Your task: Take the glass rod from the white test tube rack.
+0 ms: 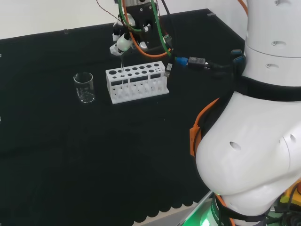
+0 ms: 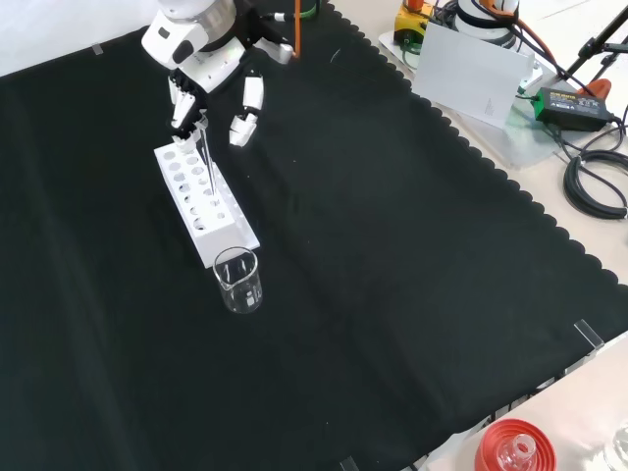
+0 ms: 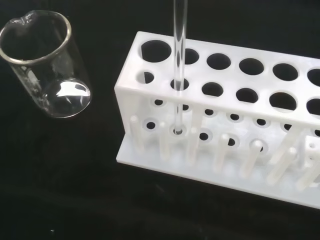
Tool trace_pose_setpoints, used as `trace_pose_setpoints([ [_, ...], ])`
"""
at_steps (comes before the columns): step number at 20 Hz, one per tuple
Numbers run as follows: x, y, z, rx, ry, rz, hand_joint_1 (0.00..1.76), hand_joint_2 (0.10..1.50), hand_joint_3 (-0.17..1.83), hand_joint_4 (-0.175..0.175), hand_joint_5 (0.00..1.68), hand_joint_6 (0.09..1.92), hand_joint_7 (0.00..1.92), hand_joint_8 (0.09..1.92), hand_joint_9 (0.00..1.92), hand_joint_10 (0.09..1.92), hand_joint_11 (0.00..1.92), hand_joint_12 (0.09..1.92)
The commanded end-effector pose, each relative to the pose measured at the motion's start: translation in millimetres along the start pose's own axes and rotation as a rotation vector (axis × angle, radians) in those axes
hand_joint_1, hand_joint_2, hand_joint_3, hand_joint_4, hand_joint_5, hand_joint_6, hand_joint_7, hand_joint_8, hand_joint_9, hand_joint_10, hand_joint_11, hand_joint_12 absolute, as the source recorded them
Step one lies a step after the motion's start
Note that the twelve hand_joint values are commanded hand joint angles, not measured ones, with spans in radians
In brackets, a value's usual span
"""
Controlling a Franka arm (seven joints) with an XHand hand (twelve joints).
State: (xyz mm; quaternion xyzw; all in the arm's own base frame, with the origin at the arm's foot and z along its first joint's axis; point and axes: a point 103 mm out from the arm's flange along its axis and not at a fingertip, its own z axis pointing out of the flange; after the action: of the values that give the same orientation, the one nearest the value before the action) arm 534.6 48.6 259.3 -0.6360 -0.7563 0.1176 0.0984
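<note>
White test tube rack (image 1: pixel 136 84) sits on the black-clothed table (image 1: pixel 94 155), a long plastic block with two rows of round holes along its top. One hole in the near row, second from the rack's end closest to the beaker, as the wrist view shows, holds the glass rod (image 3: pixel 178 60); the other holes that show look vacant. The rod's lower tip rests in a small socket in the rack's base plate, seen through the open side between short white pegs. Just beside that end of the rack, apart from it, stands a clear glass beaker (image 1: pixel 84 87) with a pouring lip, upright, and nothing can be seen inside it.

The rod is a thin, straight, colourless stick, see-through, with pale glints along its length. Its long axis runs close to vertical, lower end down in the rack and upper end up toward the hand; in the front view it leans slightly.

The black and white hand (image 1: pixel 120 41) hangs right above the rack at the rod's top. In the head view its fingertips close around the upper end of the rod, pinching it. In the front view other fingers (image 2: pixel 251 106) hang down, spread apart from the rod.
</note>
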Motion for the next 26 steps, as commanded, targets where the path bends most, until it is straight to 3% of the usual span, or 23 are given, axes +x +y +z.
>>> trace_pose_setpoints([
  [1, -12, 10, 3, 0.010, 0.001, 0.008, 0.74, 0.84, 0.42, -0.062, 0.42, 0.90, 0.74, 0.79, 1.08, 0.63, 1.10, 1.15],
  [10, -17, 18, 2, -0.032, -0.020, 0.004, 0.87, 0.81, 0.53, -0.098, 0.57, 0.95, 0.84, 0.76, 1.22, 0.52, 1.26, 1.02],
  [21, -5, 25, 4, -0.004, -0.037, 0.001, 0.91, 0.79, 0.58, -0.120, 0.62, 0.97, 0.89, 0.75, 1.31, 0.45, 1.39, 0.94],
  [24, -5, 25, 3, -0.028, -0.050, -0.004, 0.94, 0.78, 0.60, -0.151, 0.68, 0.95, 0.94, 0.73, 1.38, 0.39, 1.45, 0.88],
  [26, -5, 24, 1, -0.071, -0.044, -0.008, 1.07, 0.91, 0.38, -0.157, 0.88, 1.00, 1.11, 0.70, 1.48, 0.33, 1.57, 0.80],
])
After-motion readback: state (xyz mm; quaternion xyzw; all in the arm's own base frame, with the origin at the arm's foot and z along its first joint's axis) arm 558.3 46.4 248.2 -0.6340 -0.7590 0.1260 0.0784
